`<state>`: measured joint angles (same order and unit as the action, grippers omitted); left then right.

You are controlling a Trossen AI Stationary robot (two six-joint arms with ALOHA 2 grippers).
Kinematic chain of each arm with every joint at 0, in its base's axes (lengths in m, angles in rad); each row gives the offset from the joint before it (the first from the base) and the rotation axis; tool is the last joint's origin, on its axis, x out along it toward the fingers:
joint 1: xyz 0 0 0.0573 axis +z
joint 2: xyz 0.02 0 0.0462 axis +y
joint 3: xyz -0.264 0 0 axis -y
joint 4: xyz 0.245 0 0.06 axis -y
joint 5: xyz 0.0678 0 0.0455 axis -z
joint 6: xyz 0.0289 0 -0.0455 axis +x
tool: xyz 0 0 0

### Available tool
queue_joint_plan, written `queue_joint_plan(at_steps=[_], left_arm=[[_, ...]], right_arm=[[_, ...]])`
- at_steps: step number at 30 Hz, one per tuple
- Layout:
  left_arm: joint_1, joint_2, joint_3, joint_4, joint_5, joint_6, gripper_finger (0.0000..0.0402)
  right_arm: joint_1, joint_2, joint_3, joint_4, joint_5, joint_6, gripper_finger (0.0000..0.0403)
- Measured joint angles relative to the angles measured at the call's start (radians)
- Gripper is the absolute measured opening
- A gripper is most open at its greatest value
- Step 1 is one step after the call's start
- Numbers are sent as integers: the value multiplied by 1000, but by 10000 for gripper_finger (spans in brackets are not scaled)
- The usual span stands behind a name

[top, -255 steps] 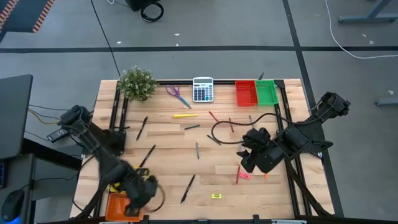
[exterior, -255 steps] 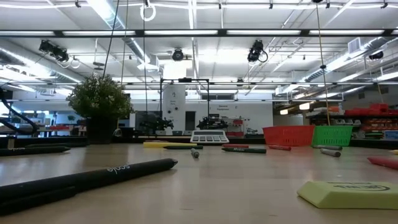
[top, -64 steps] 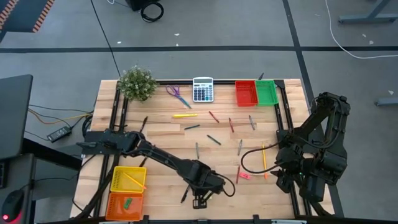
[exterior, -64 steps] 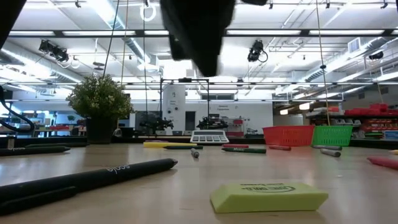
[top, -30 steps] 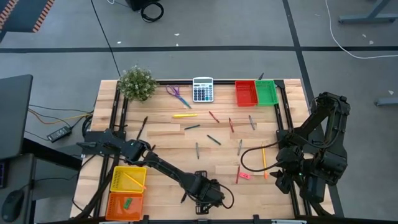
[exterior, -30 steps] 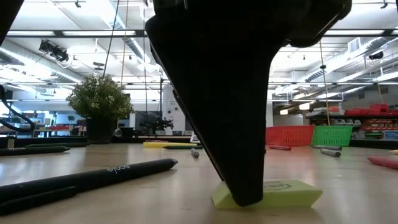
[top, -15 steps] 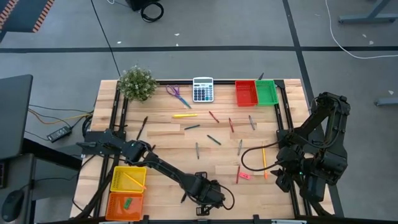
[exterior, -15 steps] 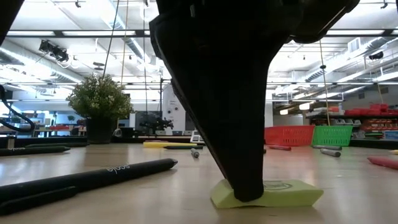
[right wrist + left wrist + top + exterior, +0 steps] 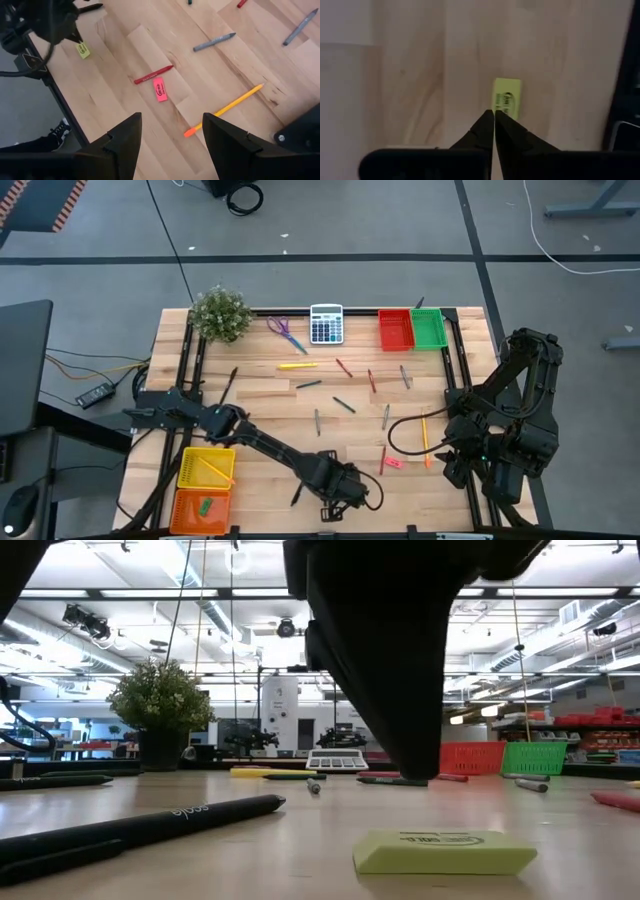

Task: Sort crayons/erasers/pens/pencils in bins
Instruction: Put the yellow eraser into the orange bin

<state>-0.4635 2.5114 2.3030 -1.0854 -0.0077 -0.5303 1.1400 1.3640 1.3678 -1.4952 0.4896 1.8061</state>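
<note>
The left tool [image 9: 494,116], fingers pressed together on nothing, hangs just above the yellow eraser [image 9: 507,97], which lies flat on the counter [image 9: 270,385] near its front edge, right of the yellow bin [image 9: 206,466] and orange bin [image 9: 203,508]. The eraser looks light, low and slightly rubbery; a pinch across its short sides, set low against the wood, seems the surest hold, since its flat top gives nothing to catch. The right tool [image 9: 171,131], fingers spread, waits at the counter's right edge to the right of the pink eraser [image 9: 159,89].
</note>
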Motion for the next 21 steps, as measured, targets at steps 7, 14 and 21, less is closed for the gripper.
queue_joint_plan(at_steps=[7,14,21], left_arm=[[13,-1,0,-10,75,5,17],[-25,-4,-12,-7,69,73,51],[-61,-5,-74,64,36,-16,44]], right_arm=[[0,0,0,5,18,6,216],[8,29,0,148,164,-232,216],[8,57,0,200,167,-178,216]])
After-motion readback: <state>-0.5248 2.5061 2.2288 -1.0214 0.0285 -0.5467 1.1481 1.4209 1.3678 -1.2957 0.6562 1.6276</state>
